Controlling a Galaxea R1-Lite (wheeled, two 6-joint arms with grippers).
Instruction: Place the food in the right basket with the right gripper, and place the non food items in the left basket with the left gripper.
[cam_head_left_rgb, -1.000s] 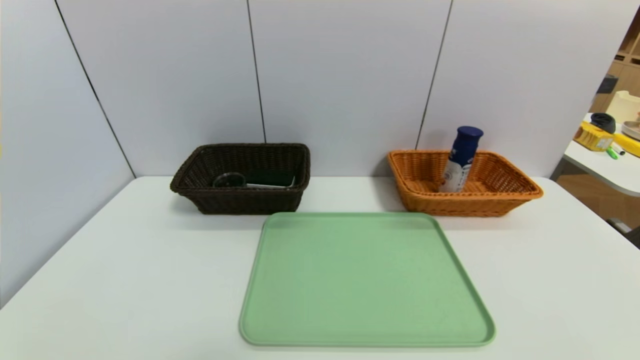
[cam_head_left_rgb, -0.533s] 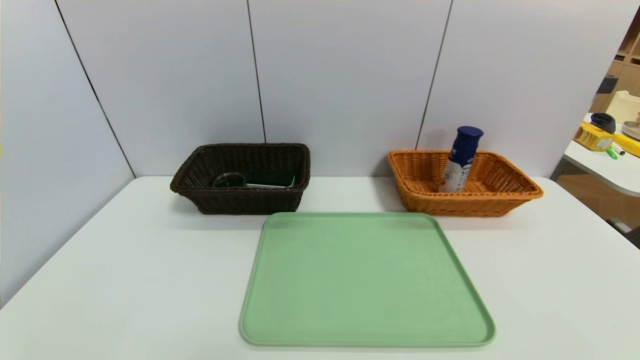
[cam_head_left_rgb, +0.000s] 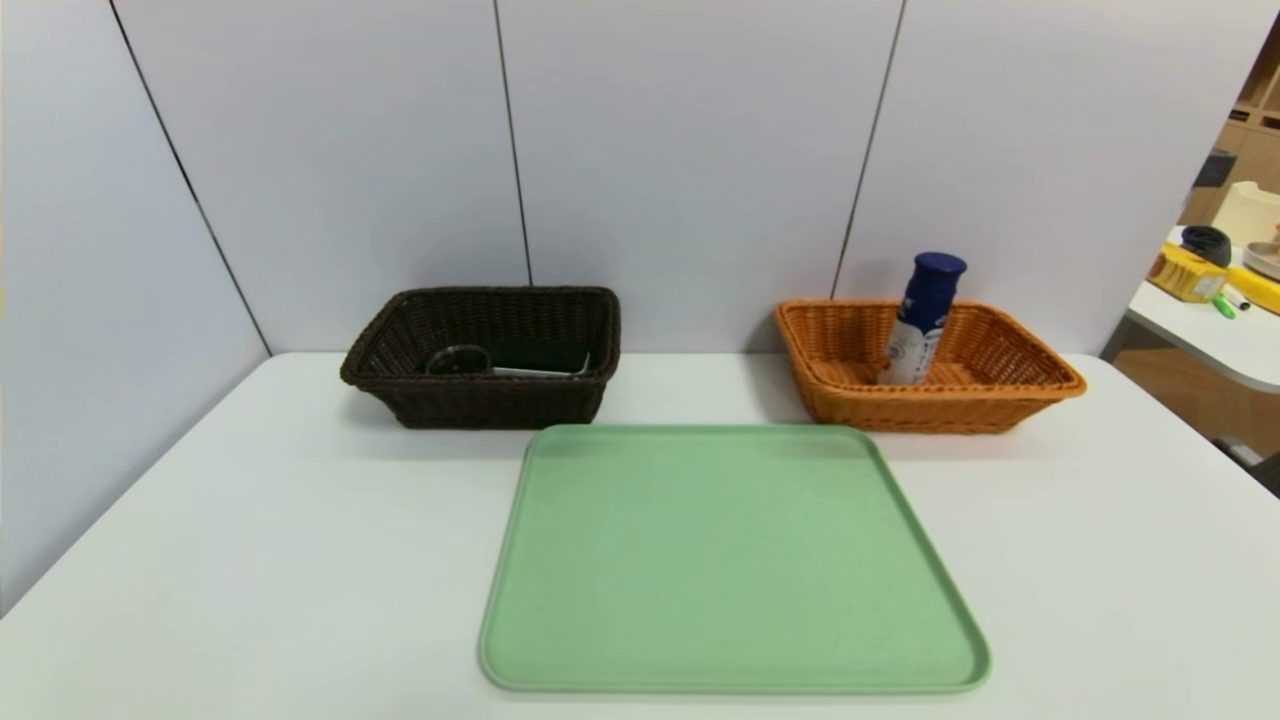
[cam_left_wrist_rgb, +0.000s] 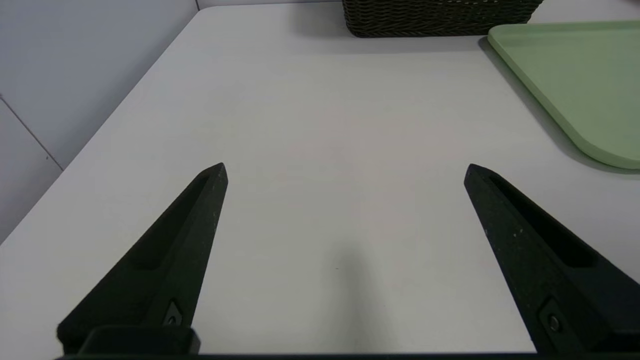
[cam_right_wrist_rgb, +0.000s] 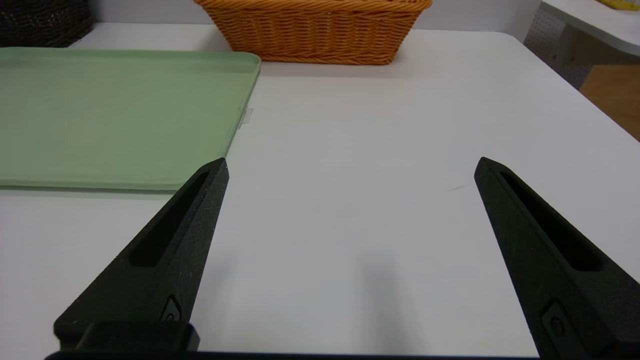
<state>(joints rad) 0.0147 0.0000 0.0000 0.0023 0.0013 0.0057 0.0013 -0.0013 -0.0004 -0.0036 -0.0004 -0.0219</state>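
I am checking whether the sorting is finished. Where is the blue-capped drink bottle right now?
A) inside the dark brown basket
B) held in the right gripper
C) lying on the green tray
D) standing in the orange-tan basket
D: the drink bottle stands, leaning slightly, inside the orange-tan basket, while the green tray lies bare.

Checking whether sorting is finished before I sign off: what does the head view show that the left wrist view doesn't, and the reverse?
Only the head view shows the basket contents: the drink bottle leaning in the orange basket, and the glass dish and black slab in the dark brown basket. Only the left wrist view shows the left gripper, open over bare table, holding nothing. Both show the empty green tray, the brown basket's wall and the white table.
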